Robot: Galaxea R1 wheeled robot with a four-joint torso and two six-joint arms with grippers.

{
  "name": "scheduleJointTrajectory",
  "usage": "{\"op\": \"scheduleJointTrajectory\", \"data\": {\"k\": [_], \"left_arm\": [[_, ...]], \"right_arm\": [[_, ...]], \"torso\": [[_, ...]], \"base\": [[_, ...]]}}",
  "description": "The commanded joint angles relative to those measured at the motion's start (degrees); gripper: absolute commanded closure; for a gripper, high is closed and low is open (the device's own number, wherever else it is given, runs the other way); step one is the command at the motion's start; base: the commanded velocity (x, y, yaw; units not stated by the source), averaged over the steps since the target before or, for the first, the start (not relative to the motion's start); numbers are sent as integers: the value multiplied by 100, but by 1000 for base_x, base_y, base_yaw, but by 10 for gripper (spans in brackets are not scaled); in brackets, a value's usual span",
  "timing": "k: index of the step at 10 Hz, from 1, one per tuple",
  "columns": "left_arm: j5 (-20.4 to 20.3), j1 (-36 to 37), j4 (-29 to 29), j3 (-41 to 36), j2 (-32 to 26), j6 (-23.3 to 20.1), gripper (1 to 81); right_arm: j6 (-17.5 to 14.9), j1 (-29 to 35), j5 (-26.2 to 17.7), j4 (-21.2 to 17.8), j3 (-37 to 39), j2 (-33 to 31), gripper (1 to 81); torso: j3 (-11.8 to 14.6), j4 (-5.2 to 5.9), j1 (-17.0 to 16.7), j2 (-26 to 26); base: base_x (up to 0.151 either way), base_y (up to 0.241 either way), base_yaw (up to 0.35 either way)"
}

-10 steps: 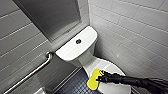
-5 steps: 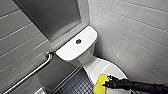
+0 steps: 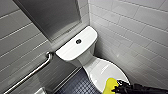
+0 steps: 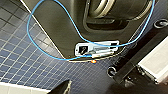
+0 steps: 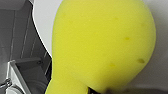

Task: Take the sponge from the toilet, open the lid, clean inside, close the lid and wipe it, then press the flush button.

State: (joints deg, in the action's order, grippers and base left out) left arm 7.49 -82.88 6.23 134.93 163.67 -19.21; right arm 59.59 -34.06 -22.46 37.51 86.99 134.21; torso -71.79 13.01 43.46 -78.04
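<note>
A chrome grab bar slants down the grey tiled wall at the far left. Beside it a dull metal panel is set into the corner. Below them a narrow strip of dark blue mosaic floor runs between that wall and the toilet, which leaves little room on that side.

In the left wrist view a blue cable loops over the robot's dark body above the same blue floor. I cannot tell whether the left tool is open or closed.

The flat tank cover sits tight in the corner. The small round dark flush button is at its middle, ringed in chrome. In front of it the glossy white lid lies down over the bowl.

At the lid's front edge, towards the right, is the sponge. It is bright yellow, rounded and finely pitted, and it lies against the white surface. The black right tool is closed on it from the right. Just beyond, the white tiled wall stands close along the bowl's side.
</note>
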Motion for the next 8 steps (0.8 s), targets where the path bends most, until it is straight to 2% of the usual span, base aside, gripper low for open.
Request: {"op": "scheduleJointTrajectory", "data": {"k": [1,4,5,8], "left_arm": [[605,-242,-104,-27,-97,-4,10],[596,-198,-131,-19,-124,5,10],[439,-154,-78,42,-115,14,10],[403,39,71,43,-97,76,10]], "right_arm": [[18,35,-92,81,-781,-866,811],[18,-448,57,90,-948,-1463,811],[18,-685,49,89,-940,-1517,811],[18,-1362,48,72,-808,-1526,811]], "torso": [[0,0,0,0],[0,0,0,0],[0,0,0,0],[0,0,0,0]], "base": [[0,0,0],[0,0,0],[0,0,0],[0,0,0]]}}
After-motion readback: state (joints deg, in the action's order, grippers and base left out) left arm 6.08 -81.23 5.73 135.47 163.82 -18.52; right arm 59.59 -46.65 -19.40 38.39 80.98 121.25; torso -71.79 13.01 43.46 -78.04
